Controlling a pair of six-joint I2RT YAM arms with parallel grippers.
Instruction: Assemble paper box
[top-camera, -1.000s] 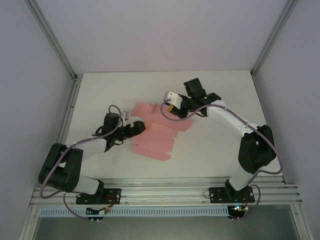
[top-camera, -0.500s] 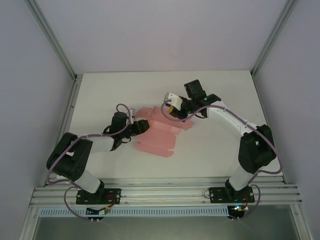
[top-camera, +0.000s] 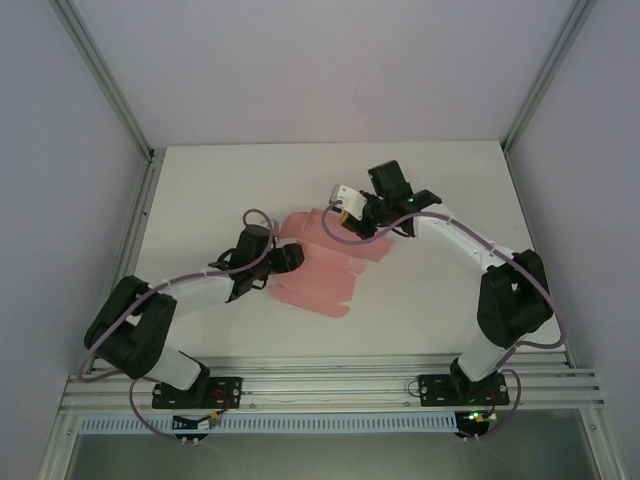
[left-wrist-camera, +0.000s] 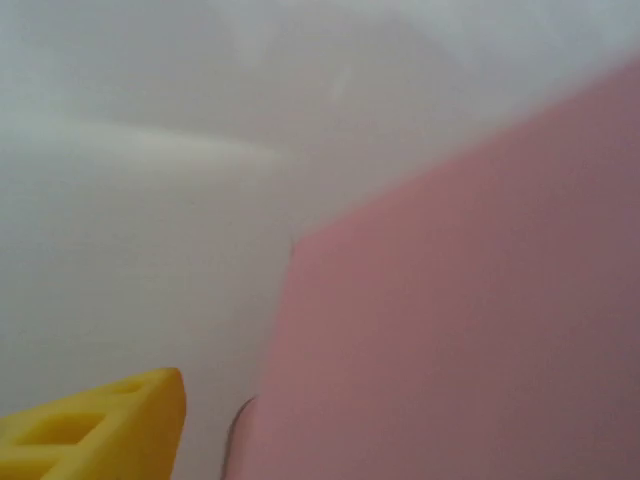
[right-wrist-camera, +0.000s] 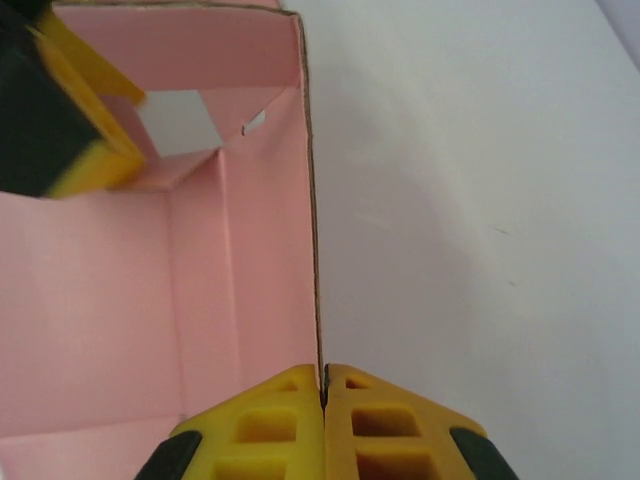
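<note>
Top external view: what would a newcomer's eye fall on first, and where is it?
The pale pink paper box stands out most: a half-folded card near the middle of the white table. The right gripper is shut on the edge of one raised wall. The left gripper meets the card at its left side.

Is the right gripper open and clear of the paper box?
No: in the right wrist view the right gripper has its jaws shut on the thin edge of the paper box.
</note>
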